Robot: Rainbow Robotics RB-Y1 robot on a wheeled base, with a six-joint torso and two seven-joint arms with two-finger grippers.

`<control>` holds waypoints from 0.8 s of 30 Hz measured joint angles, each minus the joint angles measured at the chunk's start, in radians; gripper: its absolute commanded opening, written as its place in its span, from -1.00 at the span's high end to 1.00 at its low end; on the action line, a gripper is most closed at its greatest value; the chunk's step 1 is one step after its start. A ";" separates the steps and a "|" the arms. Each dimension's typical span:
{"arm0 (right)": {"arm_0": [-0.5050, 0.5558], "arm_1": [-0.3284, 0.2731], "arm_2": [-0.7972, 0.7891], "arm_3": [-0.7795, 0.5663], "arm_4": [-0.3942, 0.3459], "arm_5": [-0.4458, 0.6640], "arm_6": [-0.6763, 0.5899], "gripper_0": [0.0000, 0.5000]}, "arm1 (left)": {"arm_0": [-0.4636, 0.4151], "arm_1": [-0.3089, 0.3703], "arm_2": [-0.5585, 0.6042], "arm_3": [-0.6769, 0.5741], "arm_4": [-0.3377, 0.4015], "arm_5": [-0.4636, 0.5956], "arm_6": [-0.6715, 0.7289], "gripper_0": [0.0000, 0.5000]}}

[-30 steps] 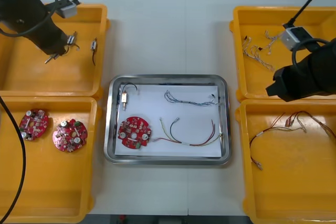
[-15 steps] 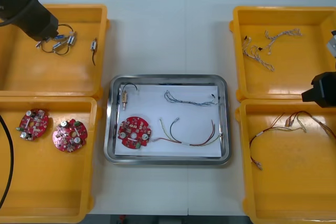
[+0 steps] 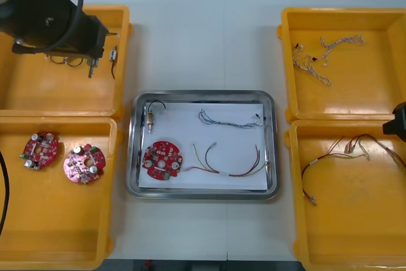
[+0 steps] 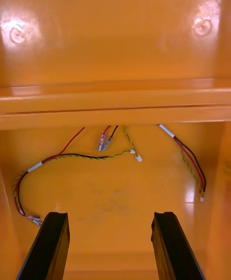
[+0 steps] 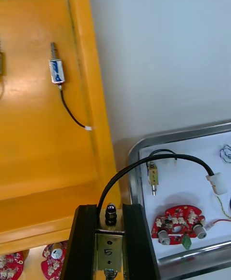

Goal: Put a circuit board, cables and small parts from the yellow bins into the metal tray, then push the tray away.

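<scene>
My left gripper (image 5: 110,227) is shut on a small metal part (image 5: 109,248) with a black cable (image 5: 159,158) that loops out to a white plug. In the front view the left gripper (image 3: 90,63) hangs over the near right part of the far left yellow bin (image 3: 38,93). The metal tray (image 3: 203,95) holds a red circuit board (image 3: 163,161), a small metal part (image 3: 150,117), a blue and white cable (image 3: 228,118) and a red and yellow cable (image 3: 231,164). My right gripper (image 4: 110,222) stands open above red and yellow cables (image 4: 72,157) in the near right bin (image 3: 355,220).
Another small metal part (image 3: 114,55) lies in the far left bin. The near left bin (image 3: 57,220) has two red boards (image 3: 41,150). Twisted cables (image 3: 311,61) lie in the far right bin. Bare table surrounds the tray.
The left arm has swung right across the far left bin, carrying the small metal part. The right arm has pulled back to the right edge.
</scene>
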 measured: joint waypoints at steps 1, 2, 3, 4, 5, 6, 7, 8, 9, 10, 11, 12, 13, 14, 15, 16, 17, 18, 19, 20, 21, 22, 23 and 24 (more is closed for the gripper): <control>0.003 0.000 0.000 0.000 0.006 0.000 0.000 -1.00 | 0.003 0.001 -0.015 -0.011 0.002 0.000 -0.002 1.00; 0.005 0.000 0.000 0.000 0.009 0.000 0.000 -1.00 | 0.007 0.001 -0.029 -0.020 0.004 0.000 -0.001 1.00; 0.006 0.000 0.000 0.000 0.011 0.000 0.000 -1.00 | 0.009 0.001 -0.042 -0.029 0.006 0.000 -0.001 1.00; 0.008 0.000 0.000 0.000 0.011 0.000 0.000 -1.00 | 0.010 0.001 -0.054 -0.035 0.008 0.000 -0.001 1.00; 0.008 0.000 0.000 0.000 0.011 0.000 0.000 -1.00 | 0.011 0.001 -0.066 -0.041 0.009 0.000 0.000 1.00; 0.008 0.000 0.000 0.000 0.011 0.000 0.000 -1.00 | 0.011 0.002 -0.077 -0.047 0.009 0.000 0.000 1.00; 0.008 0.000 0.000 0.000 0.011 0.000 -0.001 -1.00 | 0.011 0.002 -0.089 -0.051 0.009 0.000 0.002 1.00; 0.008 0.000 0.000 0.000 0.011 0.000 -0.001 -1.00 | 0.011 0.002 -0.101 -0.054 0.009 0.000 0.005 1.00; 0.008 0.000 0.000 0.000 0.011 0.000 -0.001 -1.00 | 0.011 0.002 -0.113 -0.057 0.009 0.000 0.013 1.00; 0.009 0.000 0.000 0.000 0.011 0.000 -0.001 -1.00 | 0.011 0.002 -0.125 -0.060 0.009 0.000 0.025 1.00; 0.010 0.000 0.000 0.000 0.011 0.000 -0.001 -1.00 | 0.011 0.002 -0.138 -0.062 0.009 0.000 0.040 1.00; 0.011 0.000 0.000 0.000 0.011 0.000 -0.001 -1.00 | 0.011 0.002 -0.149 -0.065 0.009 0.000 0.063 1.00; 0.011 0.000 0.000 0.000 0.011 0.000 -0.001 -1.00 | 0.011 0.002 -0.162 -0.068 0.009 0.000 0.093 1.00; 0.012 0.000 0.000 0.000 0.010 0.000 -0.001 -1.00 | 0.011 0.002 -0.175 -0.071 0.009 0.000 0.128 1.00; 0.013 0.000 0.000 0.000 0.009 0.000 -0.001 -1.00 | 0.011 0.002 -0.187 -0.074 0.009 0.000 0.173 1.00; 0.013 0.000 0.000 0.000 0.009 0.000 -0.001 -1.00 | 0.011 0.002 -0.200 -0.075 0.009 0.000 0.224 1.00; 0.013 0.000 0.000 0.000 0.009 0.000 -0.002 -1.00 | 0.011 0.002 -0.214 -0.077 0.008 0.000 0.275 1.00; 0.013 0.000 0.000 0.000 0.009 0.000 -0.002 -1.00 | 0.011 0.002 -0.227 -0.077 0.006 0.000 0.333 1.00; 0.013 0.000 0.000 0.000 0.008 0.000 -0.002 -1.00 | 0.011 0.002 -0.241 -0.078 0.004 0.000 0.381 1.00; 0.013 0.000 0.000 0.000 0.008 0.000 -0.002 -1.00 | 0.011 0.002 -0.255 -0.078 0.000 0.000 0.430 1.00; 0.013 0.000 0.000 0.000 0.007 0.000 -0.002 -1.00 | 0.011 0.002 -0.268 -0.078 -0.007 0.000 0.462 1.00; 0.013 0.000 0.000 0.000 0.006 0.000 -0.002 -1.00 | 0.013 0.002 -0.280 -0.079 -0.014 0.000 0.487 1.00; 0.014 0.000 0.000 0.000 0.006 0.000 -0.002 -1.00 | 0.016 0.002 -0.291 -0.079 -0.023 0.000 0.498 1.00; 0.014 0.000 0.000 0.000 0.005 0.000 -0.002 -1.00 | 0.021 0.002 -0.300 -0.080 -0.030 0.000 0.497 1.00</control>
